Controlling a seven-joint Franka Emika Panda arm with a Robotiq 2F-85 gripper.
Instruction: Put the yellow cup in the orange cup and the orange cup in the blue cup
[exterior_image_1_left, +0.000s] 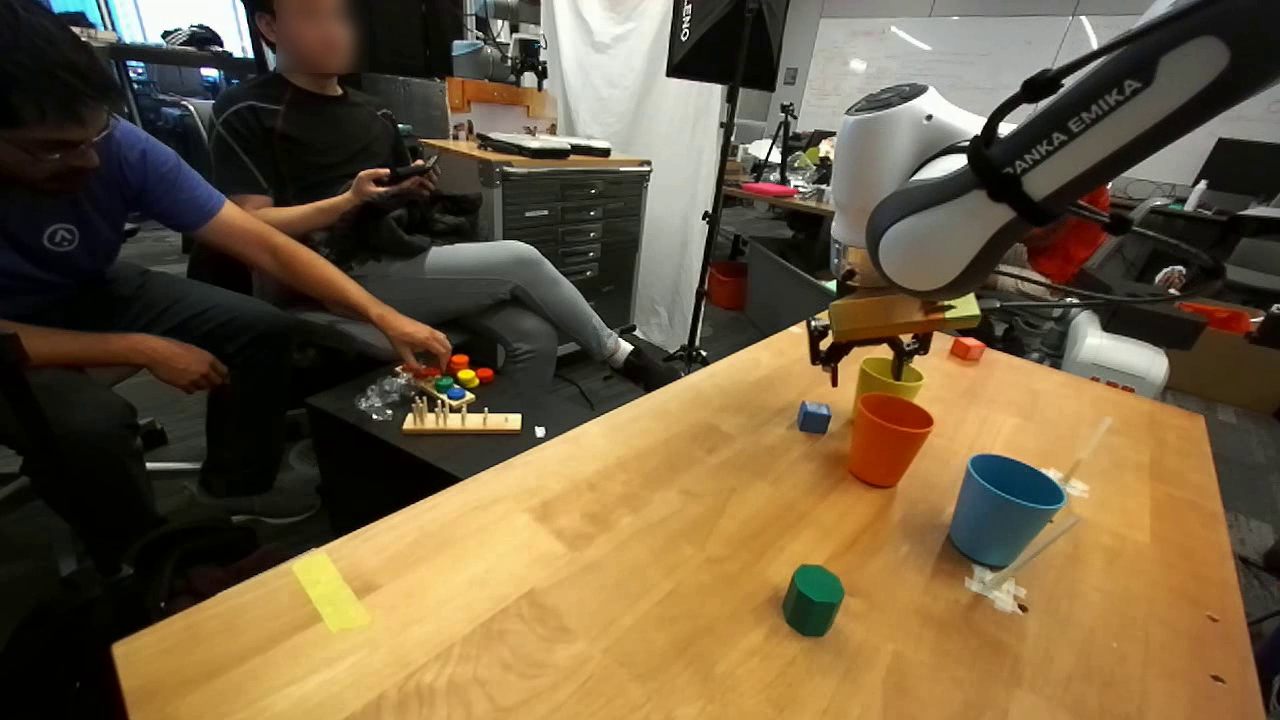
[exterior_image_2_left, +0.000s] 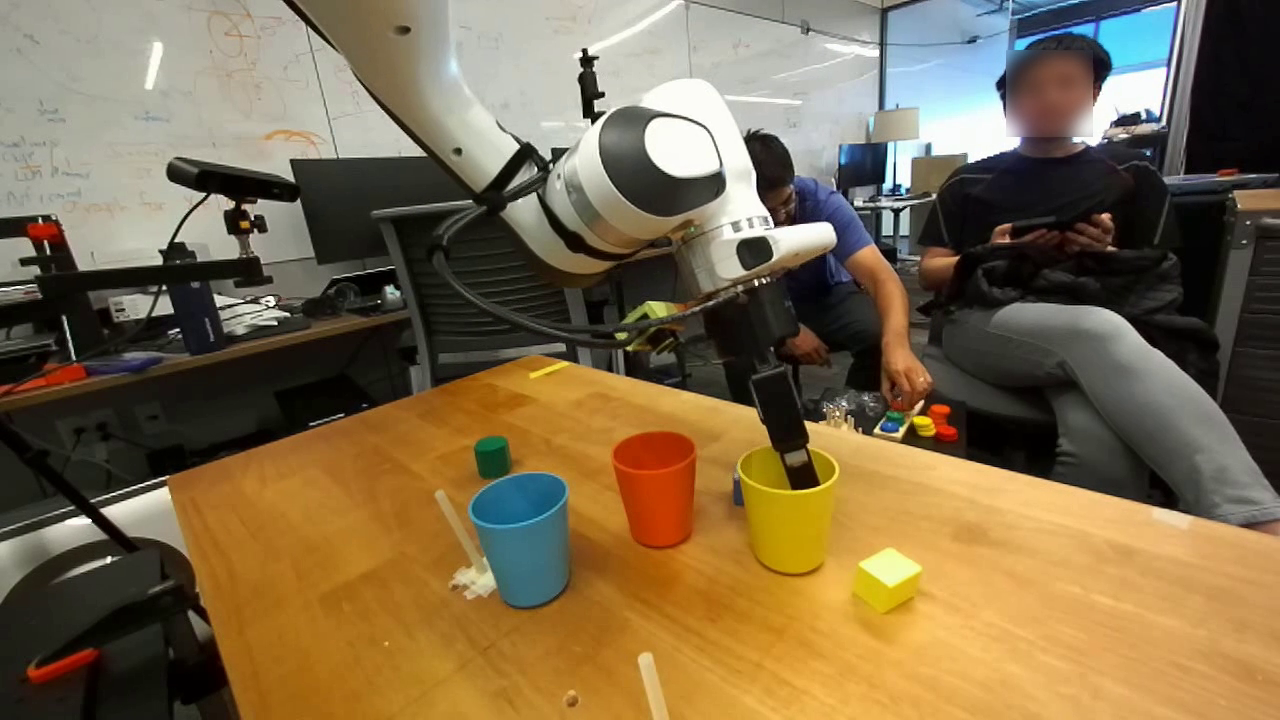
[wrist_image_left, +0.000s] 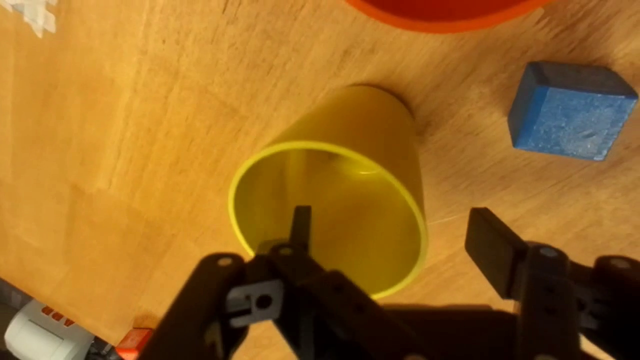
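— From the left corner of the table (exterior_image_2_left: 330, 560) in an exterior view, what is met first?

— The blue cup (exterior_image_2_left: 520, 545), light blue, tapered and stood upright, its wall plain, its mouth open. Between it and the table's far corner a green block (exterior_image_2_left: 492, 457) is placed.

— And to the right of that?

— The orange cup (exterior_image_2_left: 655, 490), a deep reddish orange, likewise upright. It is set between the other two cups and is touched by neither.

— Where is the yellow cup (exterior_image_2_left: 787, 535) found?

— Furthest right of the three, inward of the edge leading right from that far corner. It is stood upright on the table; in the wrist view a thin, brighter rim and a smooth, plain inside are shown.

— How is the gripper (wrist_image_left: 391, 225) held?

— Spread. The yellow cup's wall is straddled: one finger is pointed into the mouth, the other is held outside, clear of the cup. Whether contact is made by the inner finger, and how deep it is set, cannot be told.

— What is hidden or cut off?

— A blue block (wrist_image_left: 575, 120), clear in the wrist view, is nearly all covered by the yellow cup in an exterior view. The orange cup is cut by the wrist view's top border, and the yellow rim is partly masked there by the gripper. A pale rod (exterior_image_2_left: 652, 687) is cropped at the bottom of an exterior view.
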